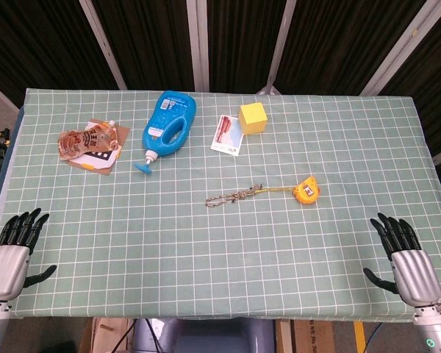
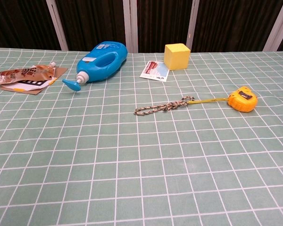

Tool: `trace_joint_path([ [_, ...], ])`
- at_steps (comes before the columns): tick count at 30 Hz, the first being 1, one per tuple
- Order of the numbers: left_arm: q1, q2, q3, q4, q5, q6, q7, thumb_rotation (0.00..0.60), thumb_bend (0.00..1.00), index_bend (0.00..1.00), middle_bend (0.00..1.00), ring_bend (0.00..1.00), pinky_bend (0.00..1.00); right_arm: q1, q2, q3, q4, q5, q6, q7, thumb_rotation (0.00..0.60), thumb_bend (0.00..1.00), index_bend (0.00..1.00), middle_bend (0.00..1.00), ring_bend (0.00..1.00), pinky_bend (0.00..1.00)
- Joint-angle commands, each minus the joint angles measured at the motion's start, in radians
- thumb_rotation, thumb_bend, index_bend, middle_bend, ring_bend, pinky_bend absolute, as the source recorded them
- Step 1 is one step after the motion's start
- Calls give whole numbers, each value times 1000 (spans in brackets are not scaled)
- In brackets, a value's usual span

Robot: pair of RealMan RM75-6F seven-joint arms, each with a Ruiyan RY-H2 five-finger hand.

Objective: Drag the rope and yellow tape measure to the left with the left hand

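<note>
A yellow tape measure (image 1: 307, 190) (image 2: 242, 99) lies right of the table's middle. Its short yellow tape runs left to a braided rope (image 1: 232, 197) (image 2: 162, 107) that stretches out flat toward the centre. My left hand (image 1: 13, 252) hovers open above the near left corner of the table, far from the rope. At the near right corner my right hand (image 1: 406, 261) hovers open too, below and right of the tape measure. Neither hand shows in the chest view.
A blue bottle (image 1: 169, 126) (image 2: 99, 61) lies on its side at the back. A crumpled snack packet on cardboard (image 1: 90, 141) (image 2: 24, 76) sits far left. A yellow cube (image 1: 253, 118) (image 2: 177, 56) and a small card (image 1: 226, 134) (image 2: 154, 70) are behind the rope.
</note>
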Motion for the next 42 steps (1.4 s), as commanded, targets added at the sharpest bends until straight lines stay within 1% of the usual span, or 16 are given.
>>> trace_joint_path([
  [1,0,0,-1,0,-1,-1,1,600,15,0,0,0,0,-1,-1,0,-1,-1,2,1,600,219,0,0,0,0],
  [24,-3,3,-8,-5,0,-16,7,600,15,0,0,0,0,-1,-2,5,-4,2,8,-4,600,219,0,0,0,0],
  [28,-27,11,-20,-19,-2,-46,17,600,38,0,0,0,0,0,-2,8,-6,7,6,-5,600,219,0,0,0,0],
  [31,-74,34,-44,-64,-16,-108,46,600,65,42,0,0,0,-2,-4,8,-1,5,11,0,600,220,0,0,0,0],
  [36,-192,62,-110,-130,-56,-253,162,600,96,182,0,0,0,2,-7,11,-5,4,8,-9,600,219,0,0,0,0],
  [37,-232,65,-132,-150,-84,-306,194,600,104,198,0,0,0,2,-7,12,-4,6,8,-10,600,219,0,0,0,0],
  [39,-280,62,-164,-168,-128,-366,236,600,131,248,3,0,0,2,-9,13,-2,7,9,-9,600,219,0,0,0,0],
  [40,-321,51,-191,-172,-164,-408,274,600,141,266,6,0,0,1,-9,11,1,7,9,-6,600,218,0,0,0,0],
  [42,-373,27,-225,-165,-214,-456,323,600,165,320,24,0,0,0,-10,11,2,6,10,-3,600,219,0,0,0,0],
])
